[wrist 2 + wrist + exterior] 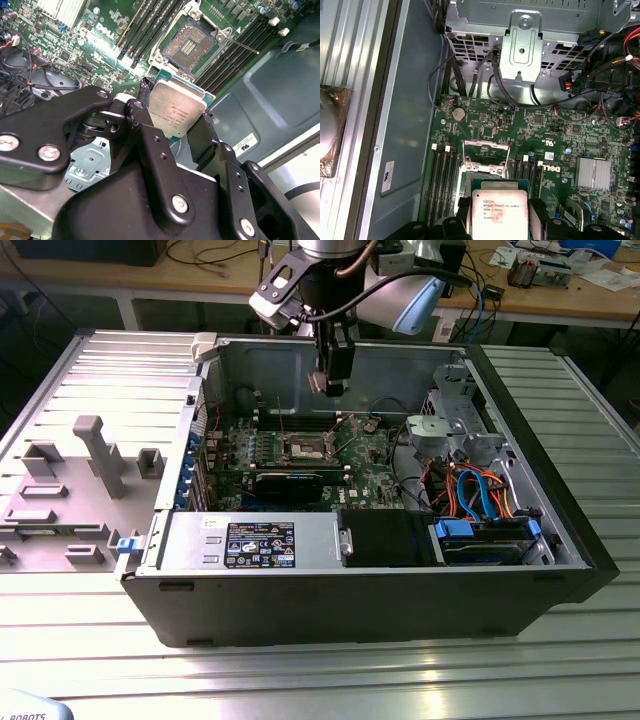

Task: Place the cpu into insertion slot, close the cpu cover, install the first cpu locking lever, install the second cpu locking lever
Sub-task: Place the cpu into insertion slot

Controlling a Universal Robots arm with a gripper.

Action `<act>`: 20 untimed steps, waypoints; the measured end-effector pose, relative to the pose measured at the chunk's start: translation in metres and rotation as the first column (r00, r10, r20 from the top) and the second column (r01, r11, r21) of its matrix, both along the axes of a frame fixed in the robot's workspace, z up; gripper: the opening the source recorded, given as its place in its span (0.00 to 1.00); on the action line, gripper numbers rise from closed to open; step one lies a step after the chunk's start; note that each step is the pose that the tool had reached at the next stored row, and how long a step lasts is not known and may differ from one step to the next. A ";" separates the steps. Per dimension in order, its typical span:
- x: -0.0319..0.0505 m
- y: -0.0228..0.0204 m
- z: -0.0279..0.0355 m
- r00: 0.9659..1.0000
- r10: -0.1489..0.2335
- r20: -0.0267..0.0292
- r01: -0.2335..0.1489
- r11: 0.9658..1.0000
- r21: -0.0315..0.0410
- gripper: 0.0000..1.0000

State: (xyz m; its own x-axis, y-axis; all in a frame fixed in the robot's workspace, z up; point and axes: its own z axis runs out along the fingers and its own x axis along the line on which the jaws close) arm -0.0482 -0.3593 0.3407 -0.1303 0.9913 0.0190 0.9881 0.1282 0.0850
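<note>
My gripper (329,383) hangs above the motherboard (300,455) inside the open computer case, shut on the cpu. The cpu (176,107) is a flat square chip with a silver-grey top, pinched at two opposite edges between the black fingers (202,135). In the first wrist view the cpu (499,212) sits just short of the insertion slot (485,167). The slot (192,45) lies open with bare contacts, and the cpu cover (486,146) looks swung up. Thin locking levers (283,426) stand up beside the slot (305,447); one lever (240,45) sticks out sideways.
A black card (290,483) lies in front of the slot. The power supply (250,540) and a drive bay (480,535) line the near side. A metal drive cage (520,45) with loose cables stands beside the board. A grey fixture plate (70,490) lies outside the case on the exterior view's left.
</note>
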 end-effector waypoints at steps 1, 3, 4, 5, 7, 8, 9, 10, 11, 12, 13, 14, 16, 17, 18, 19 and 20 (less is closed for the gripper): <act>0.0000 0.0000 -0.0002 1.000 0.000 0.000 0.000 1.000 0.000 0.54; 0.0000 0.0000 -0.0008 1.000 0.000 0.000 0.000 1.000 0.000 0.54; 0.0000 0.0000 -0.0010 1.000 0.000 0.000 0.000 1.000 0.000 0.54; 0.0000 0.0000 -0.0013 1.000 0.000 0.000 0.000 1.000 0.000 0.54; -0.0002 0.0000 -0.0016 1.000 0.000 0.000 0.000 1.000 0.000 0.54; -0.0003 0.0000 -0.0016 1.000 0.000 0.000 0.000 1.000 0.000 0.54; -0.0003 0.0000 -0.0017 1.000 0.000 0.000 0.000 1.000 0.000 0.54; -0.0004 0.0000 -0.0017 1.000 0.000 0.000 0.000 1.000 0.000 0.54; -0.0005 0.0000 -0.0018 1.000 -0.001 0.000 0.001 1.000 0.000 0.54; -0.0006 0.0000 -0.0021 1.000 -0.002 0.000 0.002 1.000 0.000 0.54; -0.0005 0.0000 -0.0024 1.000 -0.003 0.000 0.003 1.000 0.000 0.54; -0.0005 0.0000 -0.0027 1.000 -0.004 0.000 0.004 1.000 0.000 0.54; -0.0005 0.0000 -0.0036 1.000 -0.005 0.000 0.005 1.000 0.000 0.54; -0.0005 0.0000 -0.0039 1.000 -0.006 0.000 0.006 1.000 0.000 0.54; -0.0005 0.0000 -0.0042 1.000 -0.006 0.000 0.006 1.000 0.000 0.54; -0.0005 0.0000 -0.0045 1.000 -0.007 0.000 0.007 1.000 0.000 0.54; -0.0006 0.0000 -0.0049 1.000 -0.007 0.000 0.007 1.000 0.000 0.54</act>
